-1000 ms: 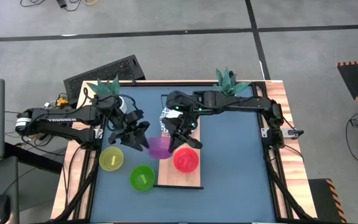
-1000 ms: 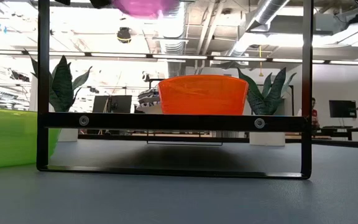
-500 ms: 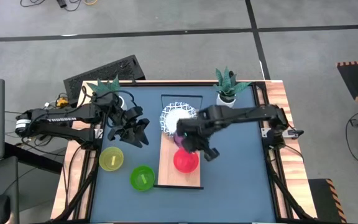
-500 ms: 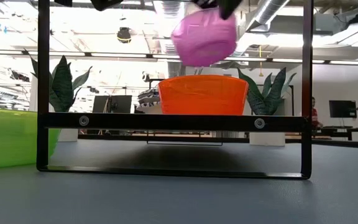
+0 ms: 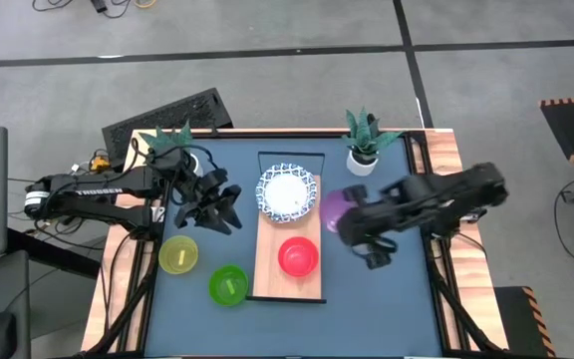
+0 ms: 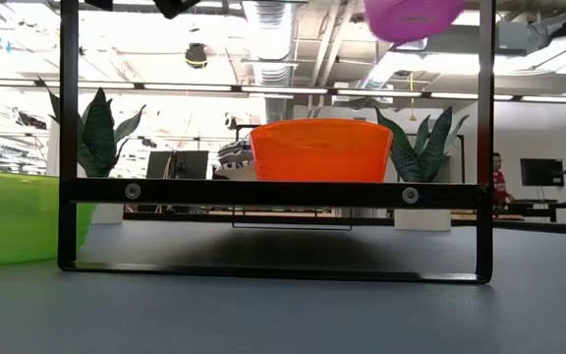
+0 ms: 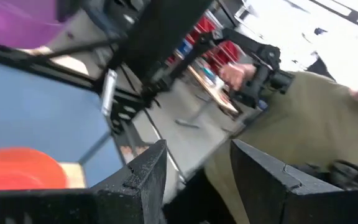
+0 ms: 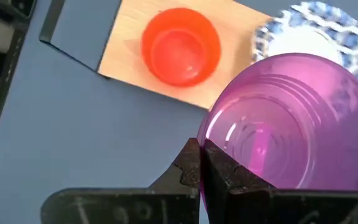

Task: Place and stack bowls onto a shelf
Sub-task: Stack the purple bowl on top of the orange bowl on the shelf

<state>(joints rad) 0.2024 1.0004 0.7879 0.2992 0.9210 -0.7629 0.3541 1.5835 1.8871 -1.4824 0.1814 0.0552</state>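
High view shows us the purple bowl point(image 5: 335, 209) in the air just right of the shelf point(image 5: 287, 291), pinched at its rim by our right gripper point(image 5: 352, 221), fingers clamped on it. On the shelf sit the red bowl point(image 5: 298, 256) and, farther back, the patterned white bowl point(image 5: 288, 192); left of the shelf rest the yellow bowl point(image 5: 178, 255) and green bowl point(image 5: 228, 285). Our left gripper point(image 5: 217, 209) hovers left of the shelf, fingers apart and empty. We judge the thin rim pinch risky: the tilted bowl could slip or land crooked on the red one.
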